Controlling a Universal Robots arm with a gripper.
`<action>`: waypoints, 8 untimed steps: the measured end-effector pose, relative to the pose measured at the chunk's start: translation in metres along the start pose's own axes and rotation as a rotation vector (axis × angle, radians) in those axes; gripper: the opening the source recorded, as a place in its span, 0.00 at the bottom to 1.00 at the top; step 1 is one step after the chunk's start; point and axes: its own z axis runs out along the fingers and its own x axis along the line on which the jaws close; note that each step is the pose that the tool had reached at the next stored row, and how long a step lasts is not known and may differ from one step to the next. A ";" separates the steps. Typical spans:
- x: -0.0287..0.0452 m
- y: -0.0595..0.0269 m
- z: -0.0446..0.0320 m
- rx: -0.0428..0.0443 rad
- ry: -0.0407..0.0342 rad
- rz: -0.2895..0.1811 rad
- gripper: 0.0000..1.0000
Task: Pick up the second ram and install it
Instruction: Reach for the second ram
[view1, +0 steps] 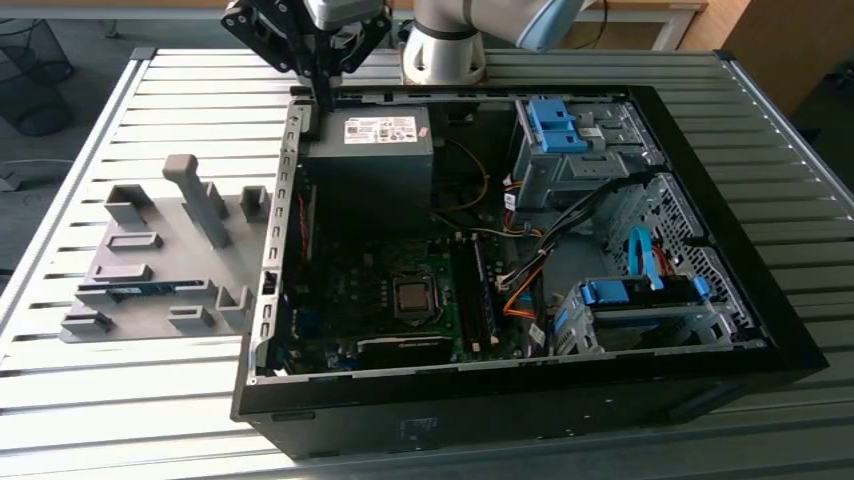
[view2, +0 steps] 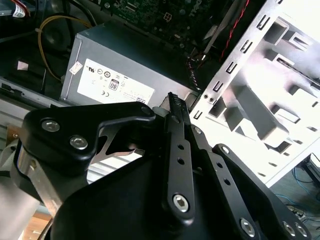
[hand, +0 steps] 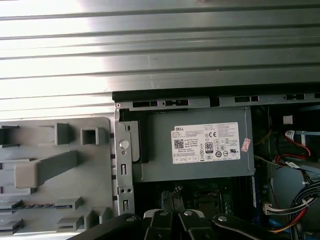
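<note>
In the exterior view we see the gripper (view1: 320, 104) near twelve o'clock. It hangs over the far corner of the open case (view1: 534, 405), just beside the grey power supply (view1: 370, 160). Its jaws are clenched together with nothing between them. In the second wrist view we see the two fingers (view2: 176, 117) pressed flat against each other beside the power supply's label.

The ram (view1: 134, 291) is well apart from the gripper, at about eight o'clock in the exterior view. It is a thin blue-green stick lying in a slot of the grey tray (view1: 180, 250). The tray rests on the slatted desk (view1: 134, 400), at the case's nine o'clock side.
</note>
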 end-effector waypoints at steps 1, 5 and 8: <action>0.0010 -0.0001 0.0000 0.0000 0.0000 0.000 0.11; 0.0043 -0.0003 -0.0001 0.0000 0.0000 0.000 0.11; 0.0068 -0.0005 -0.0002 0.0001 0.0000 0.000 0.11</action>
